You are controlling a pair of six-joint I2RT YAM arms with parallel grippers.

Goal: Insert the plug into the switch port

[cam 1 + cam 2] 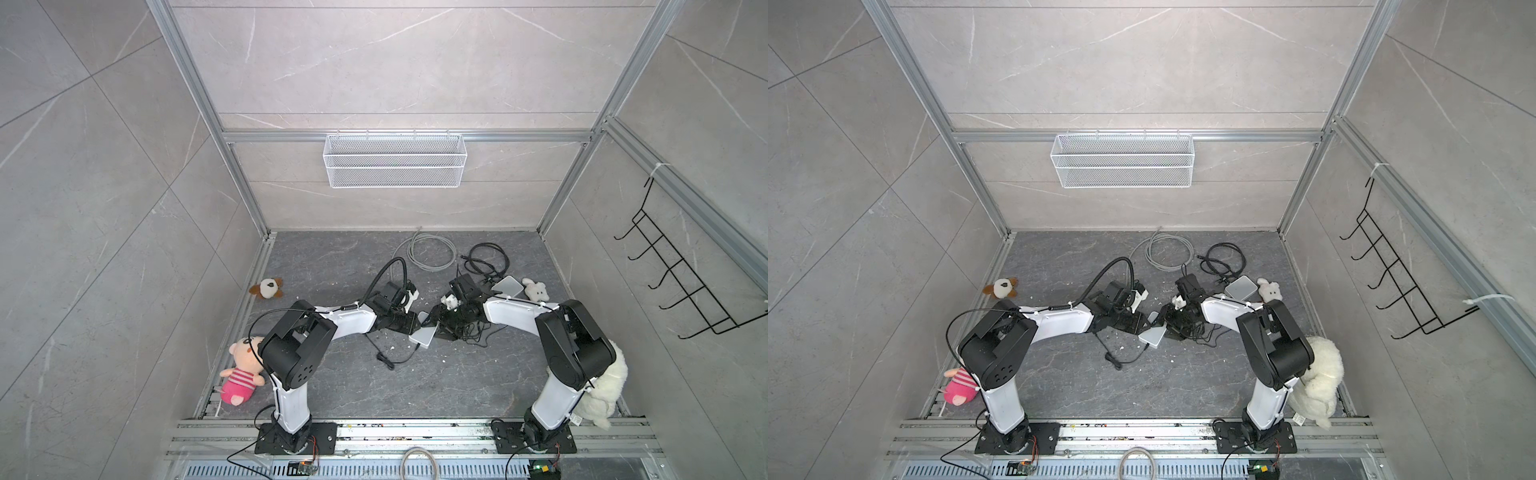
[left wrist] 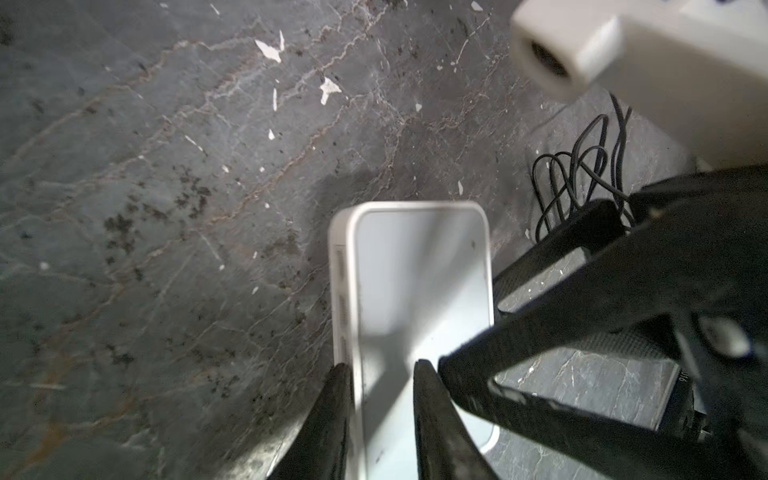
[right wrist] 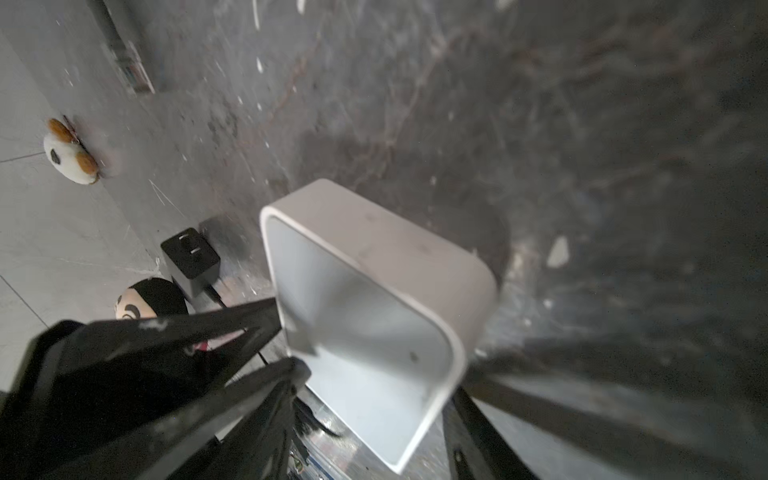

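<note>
Switch [image 2: 419,282] at part-open left gripper [image 2: 382,365]; ports [image 2: 341,299] show in left wrist view only; right gripper [image 3: 384,370] straddles it, grip unclear; adapter [image 3: 191,259] prongs show in right wrist view

left arm [image 1: 345,322], right arm [image 1: 515,311] bent inward — fingers [image 2: 332,415] part open

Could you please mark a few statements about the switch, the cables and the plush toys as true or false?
1. The left gripper and the right gripper both straddle the white switch. True.
2. The wire basket holds a cable. False: it looks empty.
3. The grey cable lies coiled on the floor. True.
4. The pink pig lies beside the right arm. False: it lies beside the left arm; a large white plush is by the right arm.
5. The black power adapter lies on the floor, in neither gripper. True.
</note>
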